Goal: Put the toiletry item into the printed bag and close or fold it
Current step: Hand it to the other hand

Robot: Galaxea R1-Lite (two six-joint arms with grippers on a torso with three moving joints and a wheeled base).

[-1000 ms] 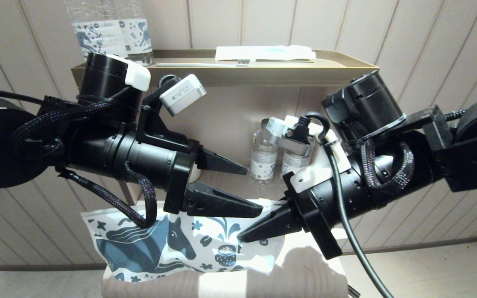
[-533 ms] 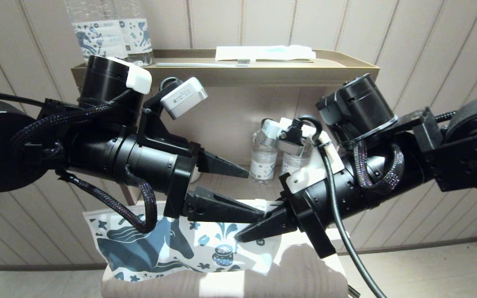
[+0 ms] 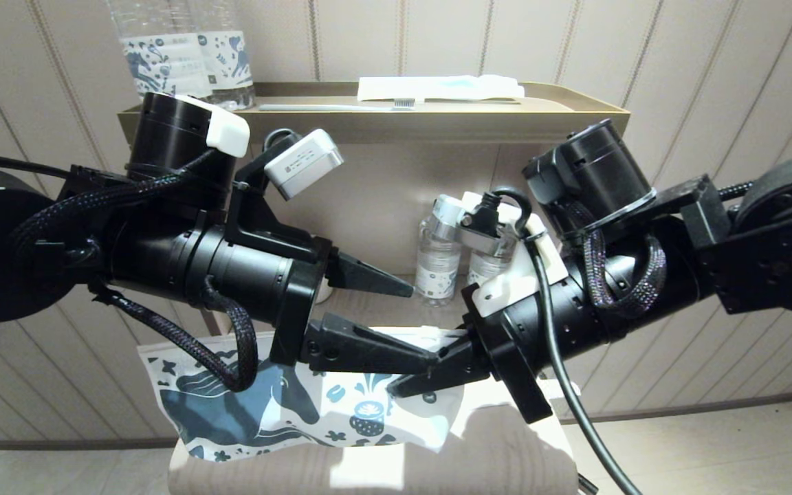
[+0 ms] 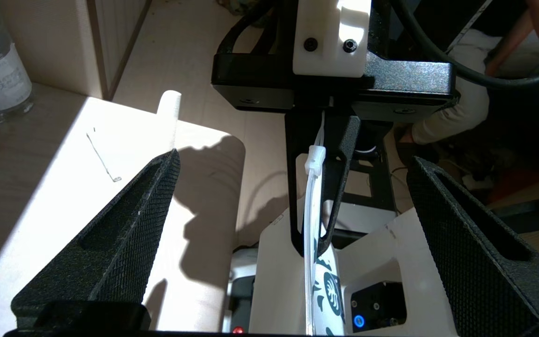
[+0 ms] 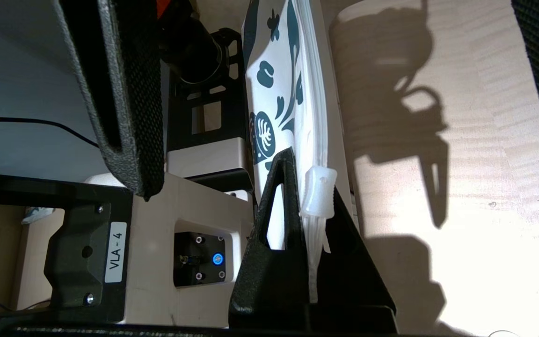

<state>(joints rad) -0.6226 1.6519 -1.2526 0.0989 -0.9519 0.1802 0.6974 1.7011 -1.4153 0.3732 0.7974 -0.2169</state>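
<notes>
The toiletry item cannot be made out in any view, so whether it lies inside the bag [image 3: 286, 419] cannot be told. Much of the bag is itself hidden in the head view: both arms cross in front of its upper edge, and a braided cable [image 3: 231, 344] hangs over the horse print. The bag hangs lifted over the near edge of the table [image 3: 506, 454], its long axis running across the table from the robot's left to its right, sagging lower at the left corner, with the zip edge uppermost. The right gripper [image 3: 430, 371] is clamped on the bag's top edge at its right end; in the left wrist view its two fingers [image 4: 297, 187] pinch the white zip strip just beside the slider [image 4: 314, 161], and the right wrist view shows the slider [image 5: 318, 192] sitting against those closed fingers. The left gripper [image 3: 396, 323] hangs spread wide, grasping nothing, its lower finger [image 3: 368, 347] lying along the bag's top edge and its upper finger [image 3: 368, 275] well above; whether the lower finger touches the bag cannot be told. Two bottles [image 3: 437, 261] stand at the table's far edge, partly hidden behind the right wrist camera. Above, a shelf [image 3: 437, 120] carries two more bottles [image 3: 183, 55], cut off at the top, a toothbrush [image 3: 334, 106] and a packet [image 3: 437, 88].
</notes>
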